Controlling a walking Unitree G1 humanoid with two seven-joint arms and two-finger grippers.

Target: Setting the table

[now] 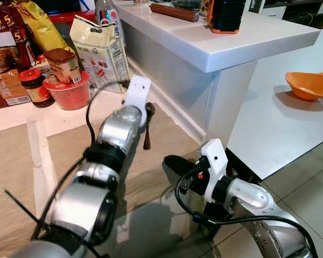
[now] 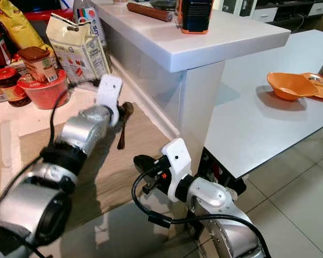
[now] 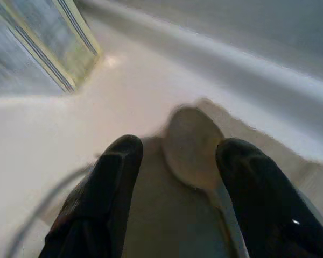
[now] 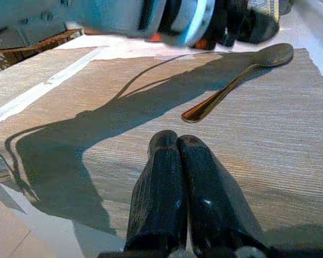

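A dark metal spoon lies on a beige woven placemat, its bowl toward the white counter edge. My left arm reaches out over the mat. In the left wrist view the left gripper is open, one black finger on each side of the spoon's bowl and just above it. My right gripper is shut with nothing in it, low over the mat's near part, and the spoon lies ahead of it, apart from it.
Groceries crowd the back left: a red bowl holding a jar, a red-lidded jar, a paper bag and snack packets. A raised white counter runs along the right. Beyond it, an orange bowl sits on a white table.
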